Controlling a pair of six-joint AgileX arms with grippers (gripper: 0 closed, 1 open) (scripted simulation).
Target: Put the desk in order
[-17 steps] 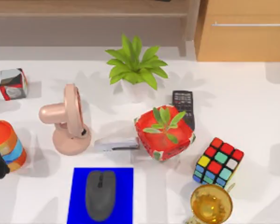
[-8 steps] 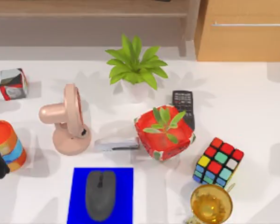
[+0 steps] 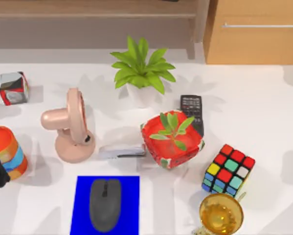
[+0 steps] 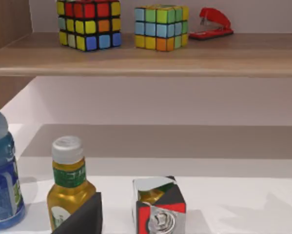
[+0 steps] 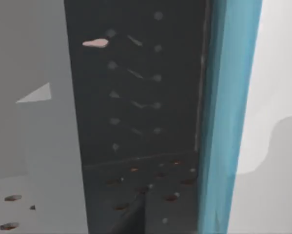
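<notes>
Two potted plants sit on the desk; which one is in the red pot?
The smaller plant, nearer the middle of the desk, grows in the red patterned pot beside the remote control. The bushier plant behind it stands in a white pot.

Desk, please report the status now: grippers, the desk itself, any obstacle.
Left arm at left edge of desk, beside striped cup; fingers unclear. Desk cluttered: fan, remote half under red planter, mouse on blue mat.
</notes>
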